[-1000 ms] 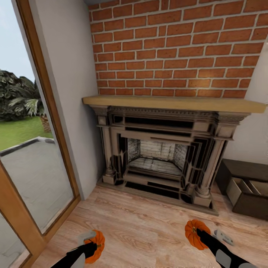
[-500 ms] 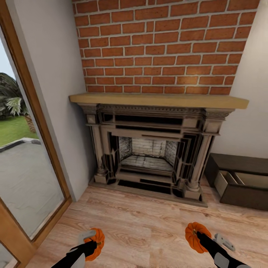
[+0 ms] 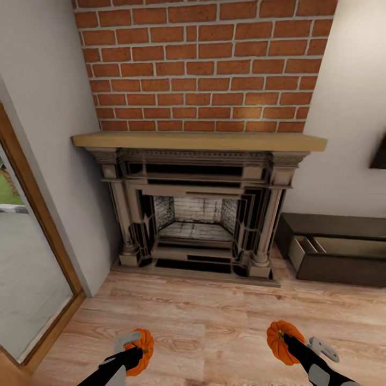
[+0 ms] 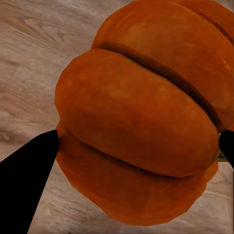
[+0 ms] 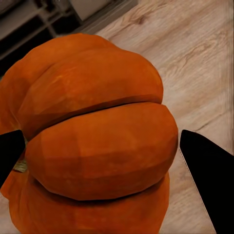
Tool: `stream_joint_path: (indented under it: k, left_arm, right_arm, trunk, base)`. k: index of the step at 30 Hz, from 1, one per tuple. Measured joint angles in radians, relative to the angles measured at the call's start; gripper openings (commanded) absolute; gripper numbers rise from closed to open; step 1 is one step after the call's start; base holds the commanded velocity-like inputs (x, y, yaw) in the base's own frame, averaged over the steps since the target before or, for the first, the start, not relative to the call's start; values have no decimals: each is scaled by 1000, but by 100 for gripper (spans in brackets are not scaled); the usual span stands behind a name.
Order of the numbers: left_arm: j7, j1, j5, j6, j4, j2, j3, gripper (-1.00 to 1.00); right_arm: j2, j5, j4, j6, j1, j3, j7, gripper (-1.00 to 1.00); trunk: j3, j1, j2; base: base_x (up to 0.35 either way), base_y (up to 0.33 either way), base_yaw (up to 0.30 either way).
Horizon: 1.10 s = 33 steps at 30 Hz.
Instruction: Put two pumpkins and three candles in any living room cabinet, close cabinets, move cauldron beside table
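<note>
Both grippers are loaded: your left gripper [image 3: 135, 355] is clamped on one small round orange pumpkin [image 3: 142, 351], and your right gripper [image 3: 285, 339] grips the second ribbed orange pumpkin [image 3: 280, 333], each carried low over the pale wood-plank floor [image 3: 203, 327]. In the wrist views the black fingertips [image 4: 29, 165] press the flanks of the left pumpkin [image 4: 141, 117], and the right pumpkin [image 5: 97, 136] sits between the right fingertips [image 5: 204, 165] likewise. Judgement: transport step, pumpkins not yet stowed. The long low dark-brown wood cabinet [image 3: 343, 228] stands against the wall beside the right end of the ornate carved fireplace surround [image 3: 198, 209], with one drawer pulled out and its pale beige inside [image 3: 321, 249] exposed. Steer toward that open drawer; bring each pumpkin above the drawer's rim before you release, one arm at a time. Surfaces: pumpkins smooth, lobed and rounded, so likely to roll if dropped from height; lower them close to the drawer floor. Red brick wall [image 3: 203, 64] above a plain light timber mantel [image 3: 198, 141].
</note>
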Motion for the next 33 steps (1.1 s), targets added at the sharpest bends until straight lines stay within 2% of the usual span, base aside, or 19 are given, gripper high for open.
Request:
stream_joint_path:
  k: [16, 22, 26, 28, 30, 33]
  left_arm:
    - [0, 4, 2, 0, 0, 2, 1, -100]
    - [1, 7, 9, 0, 6, 17, 3, -100]
    - [2, 9, 11, 0, 48, 22, 4, -100]
    - [2, 10, 7, 0, 118, 23, 7, -100]
    - [3, 11, 4, -1, 147, 25, 4, -100]
    - [3, 32, 3, -2, 193, 46, 5, -100]
  right_arm:
    - [1, 1, 1, 0, 0, 0, -1, -100]
    - [1, 1, 1, 0, 0, 0, -1, -100]
    - [0, 1, 1, 0, 0, 2, -1, -100]
    - [0, 1, 1, 0, 0, 1, -1, -100]
    - [0, 1, 1, 0, 0, 1, -1, -100]
    - [2, 2, 1, 0, 0, 1, -1, -100]
  trunk:
    - [-13, 0, 0]
    - [-17, 0, 0]
    - [-21, 0, 0]
    - [-22, 0, 0]
    - [-24, 0, 0]
    - [-26, 0, 0]
  base:
    - [0, 0, -240]
    - [0, 0, -241]
    - [0, 0, -242]
    - [0, 0, -242]
    - [0, 0, -242]
    - [0, 0, -242]
